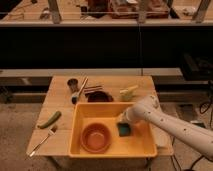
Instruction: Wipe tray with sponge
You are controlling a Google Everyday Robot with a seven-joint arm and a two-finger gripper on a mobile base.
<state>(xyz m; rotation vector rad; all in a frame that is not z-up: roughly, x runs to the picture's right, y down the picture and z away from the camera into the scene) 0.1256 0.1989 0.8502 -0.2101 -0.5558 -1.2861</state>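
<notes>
While the white arm [167, 121] reaches into the big yellow plastic tray [141, 145], its gripper [122, 120] is right at the small square teal sponge [124, 131], beside a round orange bowl [95, 138]. I cannot tell if it grips.

Gripper [123, 121]: reference point, low over the right half of the wooden table [60, 97].
Floor [17, 135]: speckled grey, seen to the left of the gripper and below it.
Dark panel [100, 47]: wide and near black, behind and above the gripper.
Ledge [25, 77]: grey strip at the panel's foot, behind the table.
Upper shelf [75, 22]: pale edge, far above the gripper, cluttered on top.
Cables [206, 106]: on the floor, right of the gripper.
Light: dim and warm.
</notes>
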